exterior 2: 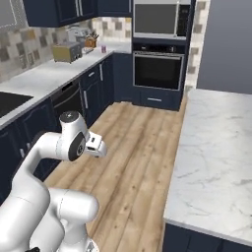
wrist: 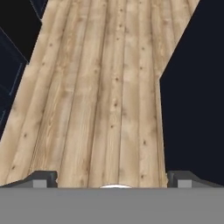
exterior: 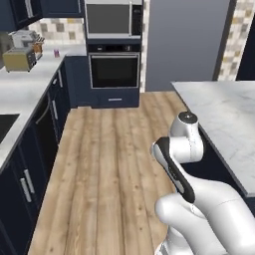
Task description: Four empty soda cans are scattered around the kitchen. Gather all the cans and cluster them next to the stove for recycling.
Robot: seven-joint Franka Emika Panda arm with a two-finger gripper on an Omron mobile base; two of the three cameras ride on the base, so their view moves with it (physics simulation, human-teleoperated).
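One purple-pink soda can (exterior: 56, 53) stands far off on the back-left marble counter, and it is also in the right base view as the can (exterior 2: 103, 48) near the corner. My gripper (wrist: 112, 178) hangs over bare wood floor (wrist: 100, 96), open wide with nothing between its fingertips (wrist: 43, 178). The arm is folded close above the base, far from the can. A black panel (exterior: 6, 124) is set flush in the left counter at the picture's edge. I cannot tell whether it is the stove.
A toaster (exterior: 19, 60) and small appliances sit on the left counter to the left of the can. A dark wall oven (exterior: 114, 70) faces me at the end of the aisle. The marble island (exterior 2: 216, 157) runs along the right, with navy cabinets (exterior: 30, 164) along the left.
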